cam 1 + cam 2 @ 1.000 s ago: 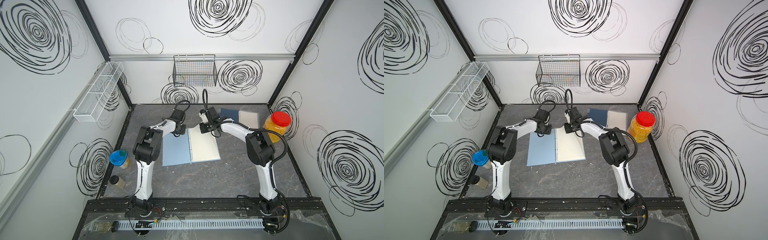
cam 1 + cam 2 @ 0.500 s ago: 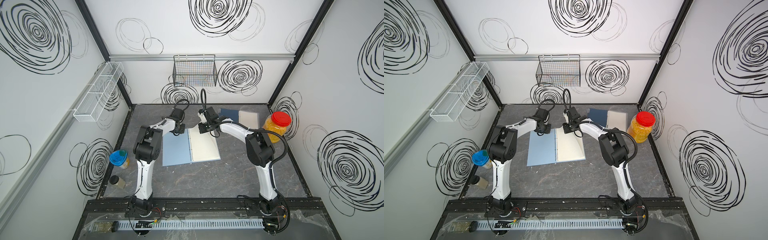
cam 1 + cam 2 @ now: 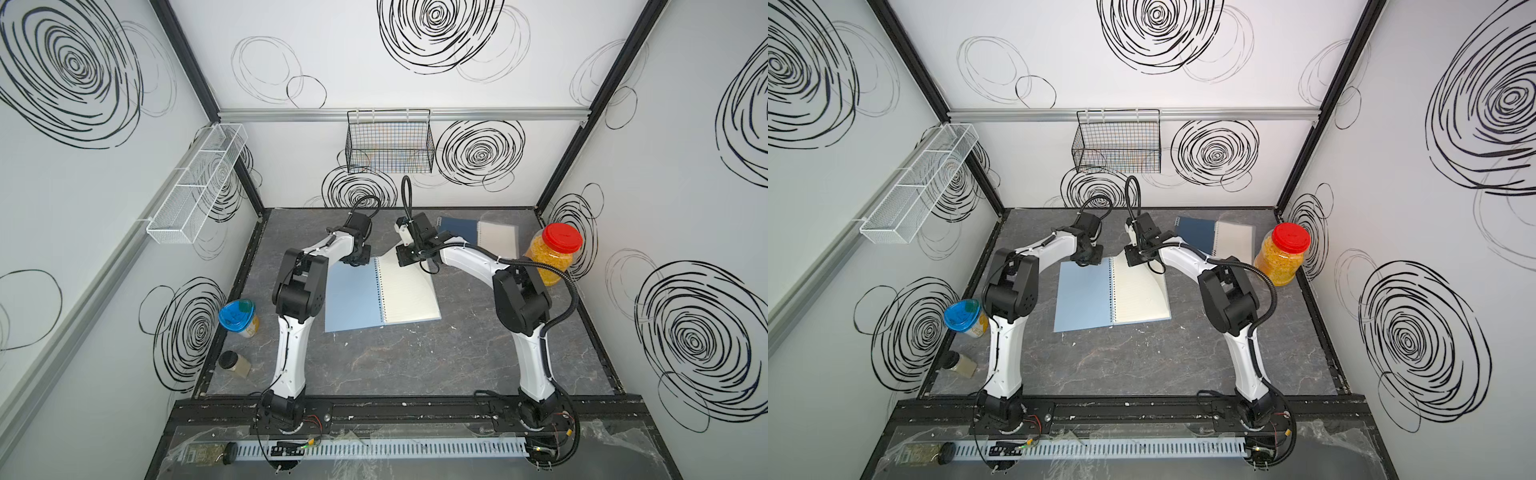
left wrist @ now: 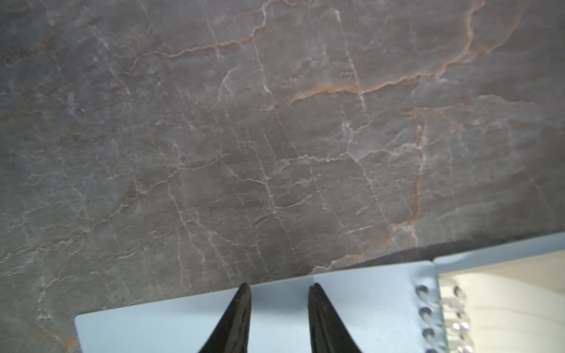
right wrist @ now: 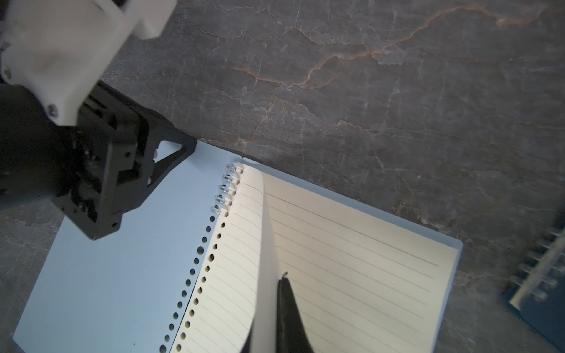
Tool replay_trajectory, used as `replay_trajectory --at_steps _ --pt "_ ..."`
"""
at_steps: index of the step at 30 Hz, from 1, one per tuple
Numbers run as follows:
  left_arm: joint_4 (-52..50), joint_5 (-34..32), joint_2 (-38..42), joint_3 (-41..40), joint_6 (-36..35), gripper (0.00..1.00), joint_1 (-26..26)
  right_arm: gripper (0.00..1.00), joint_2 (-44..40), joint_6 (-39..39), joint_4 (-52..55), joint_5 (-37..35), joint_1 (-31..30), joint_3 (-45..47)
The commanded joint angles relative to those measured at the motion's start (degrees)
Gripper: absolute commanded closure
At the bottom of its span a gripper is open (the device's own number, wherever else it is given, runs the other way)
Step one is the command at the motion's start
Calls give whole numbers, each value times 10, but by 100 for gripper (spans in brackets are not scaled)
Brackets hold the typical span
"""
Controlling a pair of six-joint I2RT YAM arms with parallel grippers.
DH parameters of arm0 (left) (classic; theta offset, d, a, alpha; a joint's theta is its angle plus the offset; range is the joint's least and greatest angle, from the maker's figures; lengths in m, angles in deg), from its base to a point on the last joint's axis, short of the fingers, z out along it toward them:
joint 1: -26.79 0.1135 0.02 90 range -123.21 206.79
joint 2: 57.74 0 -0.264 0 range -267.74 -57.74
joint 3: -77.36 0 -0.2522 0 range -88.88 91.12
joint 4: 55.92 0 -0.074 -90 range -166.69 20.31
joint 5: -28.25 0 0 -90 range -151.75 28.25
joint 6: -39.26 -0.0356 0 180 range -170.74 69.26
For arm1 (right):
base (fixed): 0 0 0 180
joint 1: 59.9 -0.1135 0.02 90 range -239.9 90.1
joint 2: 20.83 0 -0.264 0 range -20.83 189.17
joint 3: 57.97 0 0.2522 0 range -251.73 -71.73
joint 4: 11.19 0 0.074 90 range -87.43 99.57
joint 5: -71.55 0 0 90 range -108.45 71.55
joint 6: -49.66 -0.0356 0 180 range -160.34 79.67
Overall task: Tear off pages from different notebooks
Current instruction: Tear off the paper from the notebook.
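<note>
A robotics lab test cell: white walls [image 3: 415, 87] printed with black spirals box in a grey marbled tabletop [image 3: 415, 365]; a wire basket [image 3: 390, 141] hangs beyond the left gripper [image 4: 278, 287].

Two arms meet over an open notebook [image 3: 1112, 291] mid-desk [image 3: 1142, 361].
Left tool [image 3: 1093, 261] hangs over the far edge of its blue cover [image 3: 1082, 296]; right tool [image 3: 1136, 260] is at the cream page [image 3: 1140, 293], whose far corner curls up. Navy notebook [image 3: 1196, 232] and clear notebook [image 3: 1234, 240] lie behind, beside a red-lidded jar [image 3: 1283, 257].
</note>
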Motion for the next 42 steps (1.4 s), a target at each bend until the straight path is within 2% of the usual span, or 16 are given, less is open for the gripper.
replay_trajectory --at_steps 1,3,5,6,7,8,9,12,20,34,42 --pt "-81 -25 -44 6 4 64 -5 100 -44 49 -26 7 -31 23" --pt "-87 -27 -48 11 6 64 -5 100 -68 109 -43 58 -56 58" --pt "-87 -28 -48 12 9 64 -5 100 -117 204 -85 134 -98 141" --pt "-86 -28 -48 12 10 64 -5 100 -142 236 -126 123 -119 187" --pt "-87 -27 -48 11 11 64 -4 100 -165 243 -186 82 -138 235" --pt "-87 -26 -48 11 10 64 -5 100 -178 227 -233 45 -147 269" --pt "-85 -28 -46 9 11 64 -4 100 -189 221 -251 39 -150 286" --pt "-79 -25 -42 3 11 65 -4 100 -192 173 -222 15 -143 266" --pt "-47 -5 -10 -22 16 65 -1 100 -165 118 -189 -17 -138 222" --pt "-8 45 82 -11 4 57 7 100 -168 88 -202 -3 -136 224" --pt "0 76 122 -18 -39 55 -17 100 -185 98 -225 67 -138 248"
